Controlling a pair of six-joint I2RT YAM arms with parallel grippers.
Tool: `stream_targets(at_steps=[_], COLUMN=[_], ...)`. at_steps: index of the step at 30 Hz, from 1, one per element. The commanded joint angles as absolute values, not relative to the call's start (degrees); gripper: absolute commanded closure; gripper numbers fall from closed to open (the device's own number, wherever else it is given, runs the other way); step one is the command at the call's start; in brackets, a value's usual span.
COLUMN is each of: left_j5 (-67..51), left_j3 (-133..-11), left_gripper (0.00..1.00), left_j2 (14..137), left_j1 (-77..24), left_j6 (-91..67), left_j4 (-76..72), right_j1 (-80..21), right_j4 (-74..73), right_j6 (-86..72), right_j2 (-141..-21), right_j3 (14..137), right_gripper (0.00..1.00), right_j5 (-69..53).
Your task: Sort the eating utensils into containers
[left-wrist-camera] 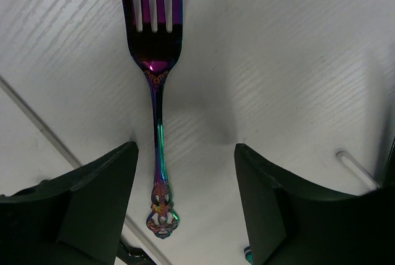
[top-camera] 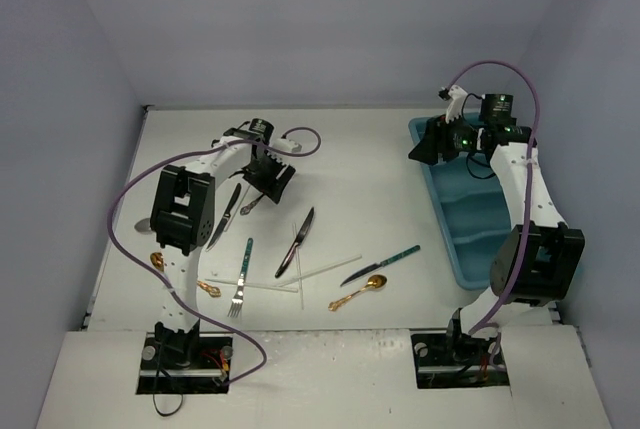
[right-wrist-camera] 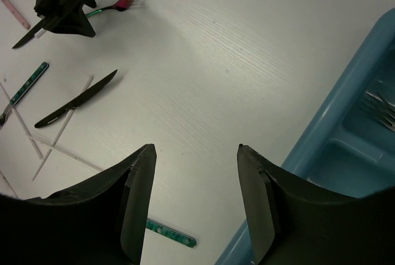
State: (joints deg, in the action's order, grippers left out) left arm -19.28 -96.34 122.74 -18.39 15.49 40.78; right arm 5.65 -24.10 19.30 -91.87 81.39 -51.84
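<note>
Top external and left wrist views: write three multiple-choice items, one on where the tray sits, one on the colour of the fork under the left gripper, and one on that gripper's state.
1. In the top view, where on the table does the tray lie?
A) along its right side
B) along its left side
C) in the centre

2. What colour is the fork below the left gripper?
A) plain gold
B) purple shading to teal
C) white

3. What state is the left gripper in?
A) shut on the fork
B) shut on nothing
C) open, straddling the fork's handle

Answers:
1 A, the tray runs along the table's right edge.
2 B, the tines and neck are purple and the handle turns teal.
3 C, the jaws stand apart and the fork lies flat on the table between them.
</note>
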Motion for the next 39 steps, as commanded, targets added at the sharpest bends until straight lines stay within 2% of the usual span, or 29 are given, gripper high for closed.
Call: stream_targets(at_steps=[1,3,6,12,14,17,24,27,30,35,39], left_j5=[-20.6,-20.9,-21.6,-22.3,-22.9,-24.0,-25.6,-22.3,-17.8,-14.5,-15.5], left_j3=[-99.4,-99.3,-98.5,-95.7,-94.9,-94.9,-97.4,-98.7,-100.3,-100.5,-101.3], left_gripper=[0.41,0.44,0.59,0.75,0.88,0.99,1.0,1.0,1.0,1.0,1.0], left_j2=[123.4,124.0,124.2,121.9,120.5,118.3,109.4,104.9,101.8,98.2,96.9], left_j1=[-18.5,-18.4,-18.4,-18.4,-18.4,-18.3,-17.8,-17.8,-17.8,-17.8,-17.4], left_j6=[18.5,18.3,17.7,15.1,13.4,10.2,-6.5,-14.7,-21.6,-28.7,-33.0], left_j4=[42.1,42.0,42.0,41.4,41.0,40.5,36.4,34.0,33.5,32.7,32.0], right_j1=[6.1,6.0,6.0,4.6,2.9,0.1,-6.6,-9.6,-14.1,-23.0,-28.3], right_j4=[-21.9,-21.8,-21.8,-20.3,-18.1,-15.6,-8.9,-5.3,-4.8,-4.4,-3.6], right_j6=[17.7,17.6,17.4,13.6,11.4,9.0,0.9,-5.3,-11.0,-15.5,-17.3], right_j2=[-88.3,-87.9,-87.4,-86.9,-86.7,-86.5,-87.9,-87.5,-88.3,-90.8,-93.7], right_j3=[80.9,80.8,80.9,80.4,80.2,80.9,85.3,86.3,88.4,92.0,95.4], right_gripper=[0.48,0.49,0.51,0.57,0.58,0.59,0.56,0.53,0.56,0.57,0.54], right_j5=[-54.9,-55.3,-56.3,-56.7,-55.7,-51.4,-41.7,-36.3,-27.4,-25.1,-27.9])
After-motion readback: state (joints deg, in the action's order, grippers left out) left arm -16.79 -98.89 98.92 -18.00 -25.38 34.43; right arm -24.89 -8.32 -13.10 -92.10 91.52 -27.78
